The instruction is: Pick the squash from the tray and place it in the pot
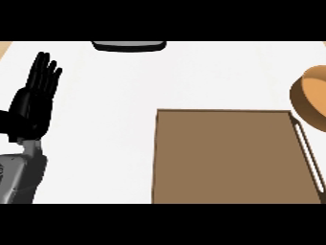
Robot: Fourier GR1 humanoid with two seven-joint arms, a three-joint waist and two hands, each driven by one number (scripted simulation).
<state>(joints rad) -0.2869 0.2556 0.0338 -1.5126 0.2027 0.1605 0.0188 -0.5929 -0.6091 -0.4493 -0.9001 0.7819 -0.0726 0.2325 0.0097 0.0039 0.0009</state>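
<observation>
Left hand (33,103) rests by desk's left edge, fingers straight together | tray (222,158) bare, no squash | pot (320,98) at right edge, we can see partly inside | right hand unseen

Brown tray (222,158) bare; orange pot (313,98) right edge.

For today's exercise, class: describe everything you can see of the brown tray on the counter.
The tray is a flat brown rectangle with a low raised rim and a slot handle along its right side. It looks wooden. It lies flat on the white counter, at the view's lower right, running out past the lower edge. Nothing shows on its surface. The orange pot stands just beyond its upper right corner.
</observation>
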